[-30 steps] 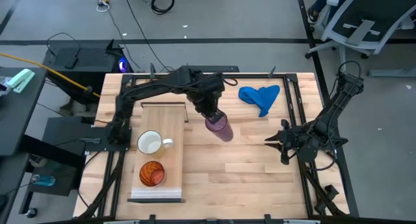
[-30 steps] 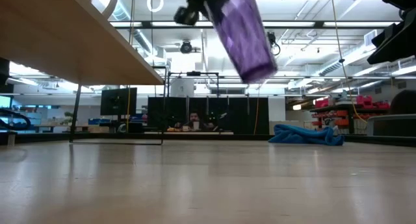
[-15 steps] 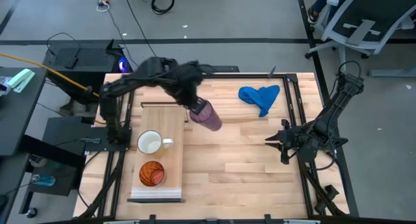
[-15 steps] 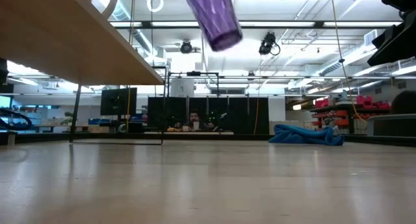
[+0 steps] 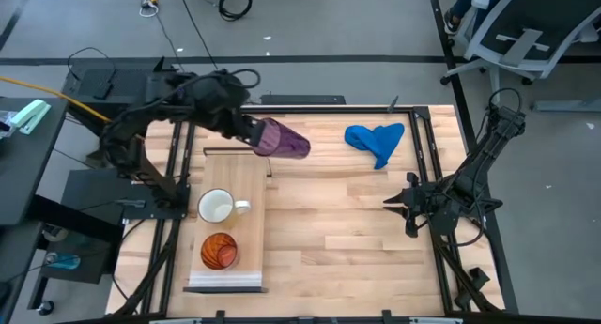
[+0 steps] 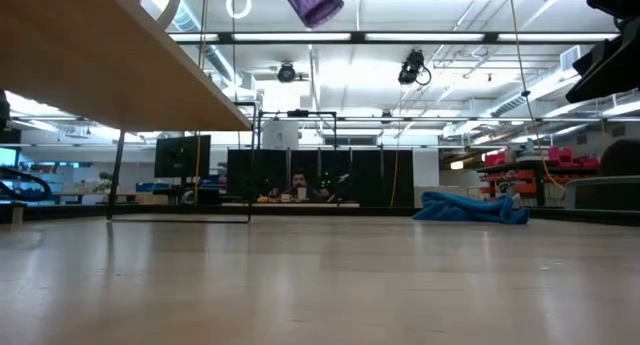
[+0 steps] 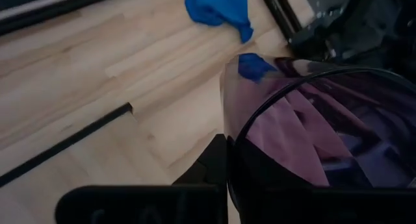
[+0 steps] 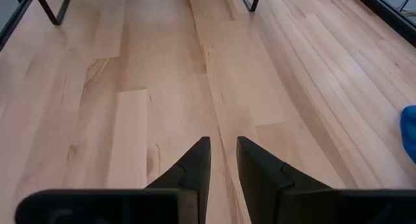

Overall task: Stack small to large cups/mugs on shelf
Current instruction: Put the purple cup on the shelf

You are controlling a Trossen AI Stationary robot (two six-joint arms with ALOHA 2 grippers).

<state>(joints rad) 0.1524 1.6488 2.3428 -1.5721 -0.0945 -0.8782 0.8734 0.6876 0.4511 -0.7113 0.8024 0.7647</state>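
High view, lower left of the frame: the orange-red cup (image 5: 220, 251) and white mug (image 5: 217, 208) sit on the shelf (image 5: 246, 174), apart from each other. Above them, at upper centre-left, the left gripper (image 5: 252, 133) holds the purple tumbler (image 5: 284, 142) clamped and tipped nearly sideways over the shelf's dark-framed end. Tilted like that, the tumbler could slip out or strike the frame on the way down. At right centre, the right gripper (image 5: 392, 203) waits, fingers a narrow slit apart. A blue cloth (image 5: 377, 140) lies at upper right.
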